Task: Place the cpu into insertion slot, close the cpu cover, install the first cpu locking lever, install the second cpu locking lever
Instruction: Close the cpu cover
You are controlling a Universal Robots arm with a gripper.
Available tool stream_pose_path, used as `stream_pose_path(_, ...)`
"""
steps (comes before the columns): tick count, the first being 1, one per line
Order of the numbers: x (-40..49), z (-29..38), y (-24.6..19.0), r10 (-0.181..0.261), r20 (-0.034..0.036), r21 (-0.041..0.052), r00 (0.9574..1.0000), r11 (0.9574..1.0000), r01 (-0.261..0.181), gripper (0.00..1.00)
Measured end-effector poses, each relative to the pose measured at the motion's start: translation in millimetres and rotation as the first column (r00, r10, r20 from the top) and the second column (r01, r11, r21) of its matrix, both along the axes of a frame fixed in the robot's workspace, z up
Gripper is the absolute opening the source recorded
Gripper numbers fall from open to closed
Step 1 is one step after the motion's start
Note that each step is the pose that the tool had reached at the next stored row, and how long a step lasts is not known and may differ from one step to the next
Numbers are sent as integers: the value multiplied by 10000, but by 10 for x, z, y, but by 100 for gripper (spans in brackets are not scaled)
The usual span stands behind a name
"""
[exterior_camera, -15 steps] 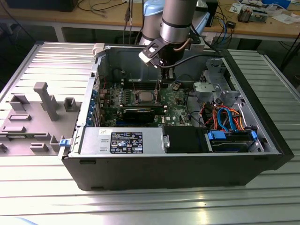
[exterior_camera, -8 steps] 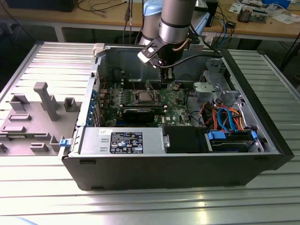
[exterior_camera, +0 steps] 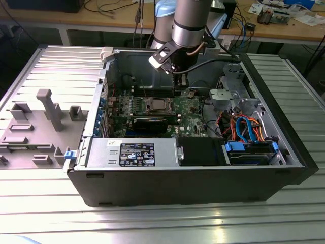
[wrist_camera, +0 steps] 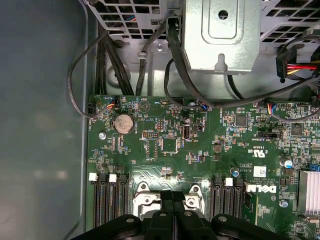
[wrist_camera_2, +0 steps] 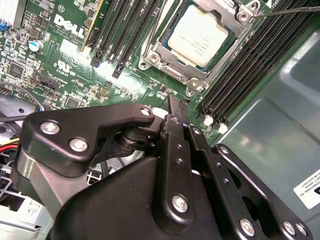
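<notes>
The cpu (wrist_camera_2: pixel 200 34), a silver-topped square chip, lies flat in the insertion slot (wrist_camera_2: pixel 172 75) on the green motherboard. The cpu cover (wrist_camera_2: pixel 159 49), a silver frame, lies down around the chip. A thin lever rod (wrist_camera_2: pixel 287 10) sticks out past one corner of the socket. My gripper (wrist_camera_2: pixel 172 104) hovers above the board just beside the socket, shut with nothing between its black fingers. In the first wrist view the gripper (wrist_camera: pixel 172 197) covers the middle of the socket. In the exterior view the gripper (exterior_camera: pixel 179 84) hangs to the right of the cpu (exterior_camera: pixel 155 105).
Long black memory slots (wrist_camera_2: pixel 245 65) flank the socket. A metal drive cage (wrist_camera: pixel 220 30) with black cables stands beyond the board, near a coin battery (wrist_camera: pixel 123 123). The power supply (exterior_camera: pixel 132 152) and case walls (exterior_camera: pixel 193 180) hem the board in. A grey fixture (exterior_camera: pixel 45 109) stands outside.
</notes>
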State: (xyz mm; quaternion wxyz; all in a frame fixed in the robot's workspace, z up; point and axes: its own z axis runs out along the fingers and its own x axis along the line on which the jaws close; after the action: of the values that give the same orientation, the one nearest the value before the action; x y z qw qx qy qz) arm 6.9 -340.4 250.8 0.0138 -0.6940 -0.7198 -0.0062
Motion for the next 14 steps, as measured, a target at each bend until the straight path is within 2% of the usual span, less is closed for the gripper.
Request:
stream_pose_path(4,-28,-12,0,22,1,-6,10000,10000,-22,11)
stream_pose_path(8,-193,-63,0,136,0,8,9999,9999,-136,11)
stream_pose_path(14,-382,-178,0,130,-1,10,9999,9999,-130,11)
